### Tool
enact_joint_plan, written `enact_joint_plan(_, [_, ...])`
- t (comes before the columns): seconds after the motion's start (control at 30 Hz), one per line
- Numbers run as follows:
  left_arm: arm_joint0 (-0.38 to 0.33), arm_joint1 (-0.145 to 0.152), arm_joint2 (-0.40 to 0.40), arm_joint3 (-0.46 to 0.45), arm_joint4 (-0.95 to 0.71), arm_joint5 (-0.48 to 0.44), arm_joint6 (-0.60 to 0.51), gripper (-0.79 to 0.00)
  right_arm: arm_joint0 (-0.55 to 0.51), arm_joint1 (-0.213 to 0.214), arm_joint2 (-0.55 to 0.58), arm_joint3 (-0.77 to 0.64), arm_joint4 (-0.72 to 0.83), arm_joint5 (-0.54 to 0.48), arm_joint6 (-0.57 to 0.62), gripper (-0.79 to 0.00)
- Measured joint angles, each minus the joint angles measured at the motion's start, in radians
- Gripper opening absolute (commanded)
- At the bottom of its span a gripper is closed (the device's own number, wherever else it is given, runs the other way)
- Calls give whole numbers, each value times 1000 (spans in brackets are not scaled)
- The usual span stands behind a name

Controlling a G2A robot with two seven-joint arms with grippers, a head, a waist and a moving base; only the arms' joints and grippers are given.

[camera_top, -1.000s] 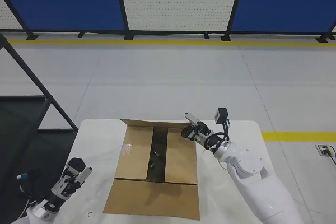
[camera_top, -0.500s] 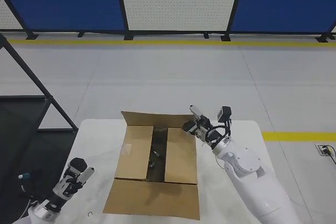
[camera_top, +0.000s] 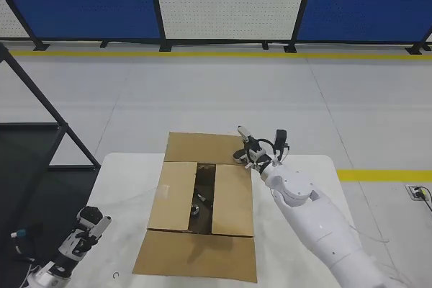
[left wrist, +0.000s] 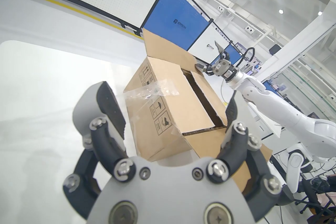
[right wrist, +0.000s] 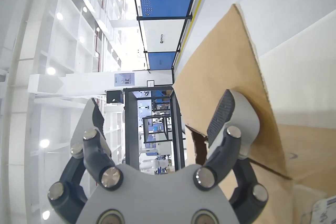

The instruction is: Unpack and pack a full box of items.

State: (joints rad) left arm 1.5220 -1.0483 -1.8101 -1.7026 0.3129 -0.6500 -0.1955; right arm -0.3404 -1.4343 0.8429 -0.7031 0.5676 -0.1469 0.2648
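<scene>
A brown cardboard box (camera_top: 201, 209) stands in the middle of the white table (camera_top: 122, 187). Its two side flaps lie almost level with a dark gap (camera_top: 204, 196) between them, where small dark items show. The far flap (camera_top: 201, 146) is folded outward, and the near flap (camera_top: 198, 255) lies flat toward me. My right gripper (camera_top: 245, 147) is open at the box's far right corner, one finger (right wrist: 228, 114) against the far flap (right wrist: 223, 64). My left gripper (camera_top: 88, 229) is open near the table's left front, apart from the box (left wrist: 168, 109). A strip of clear tape is stuck on the left flap.
A black metal frame (camera_top: 29, 93) stands off the table's left side. A small ring (camera_top: 115, 275) lies on the table near its front edge. Bare table lies left and right of the box.
The far flap has swung from upright to leaning outward, with my right gripper moving away from me behind it. My left gripper has drifted a little toward the table's left front.
</scene>
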Motion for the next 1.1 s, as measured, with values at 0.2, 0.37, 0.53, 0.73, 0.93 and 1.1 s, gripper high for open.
enact_joint_plan(0.2, [0,0,0,0,0,0,0,0,51,-42,-30,123,-14,-5,-3,0])
enact_joint_plan(0.37, [0,0,0,0,0,0,0,0,77,-64,-34,185,-20,-6,21,0])
enact_joint_plan(0.53, [0,0,0,0,0,0,0,0,95,-79,-28,229,-23,-12,52,0])
enact_joint_plan(0.73, [0,0,0,0,0,0,0,0,95,-79,10,237,-3,-105,95,0])
enact_joint_plan(0.93, [3,-1,5,-12,6,15,3,0,68,-56,68,180,16,-184,206,0])
enact_joint_plan(1.1, [2,-3,8,-20,12,22,5,0,6,-25,119,44,21,-188,358,0])
